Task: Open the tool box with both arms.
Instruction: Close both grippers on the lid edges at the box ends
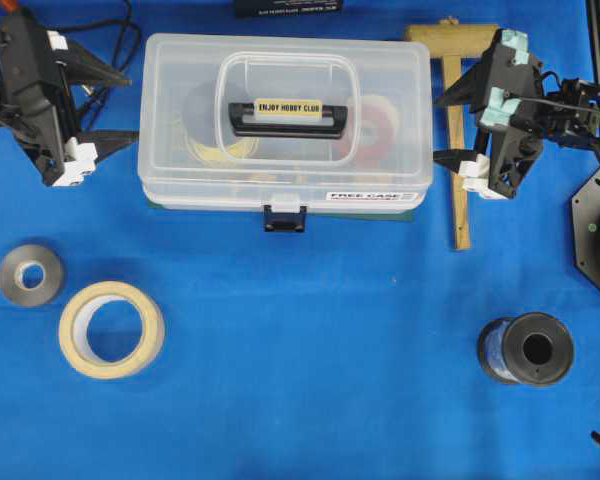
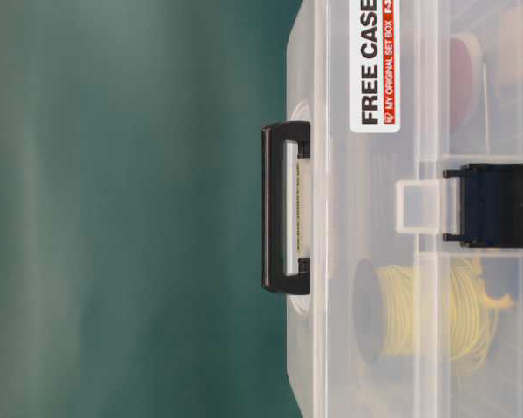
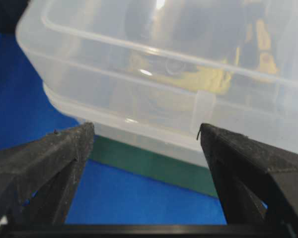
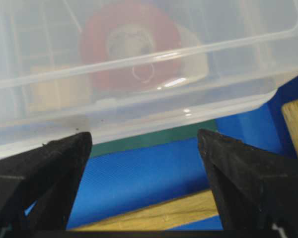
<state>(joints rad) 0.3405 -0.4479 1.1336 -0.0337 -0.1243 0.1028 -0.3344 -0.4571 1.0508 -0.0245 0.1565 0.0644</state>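
Note:
The tool box [image 1: 285,120] is a clear plastic case with its lid down, standing at the back middle of the blue cloth. Its black handle [image 1: 288,115] stands up on top and its dark blue latch [image 1: 284,217] sits at the front edge beside the "FREE CASE" sticker [image 1: 370,196]. My left gripper [image 1: 132,104] is open and empty just off the box's left end, its fingertips close to the wall [image 3: 164,94]. My right gripper [image 1: 437,128] is open and empty just off the right end [image 4: 139,109]. The table-level view shows the box [image 2: 418,209], handle [image 2: 283,209] and latch [image 2: 497,205].
A wooden mallet [image 1: 458,140] lies right of the box, its handle under my right gripper [image 4: 154,213]. A grey tape roll [image 1: 30,274] and a masking tape roll [image 1: 111,328] lie front left. A black spool [image 1: 526,350] stands front right. A green mat edge [image 3: 154,166] shows under the box.

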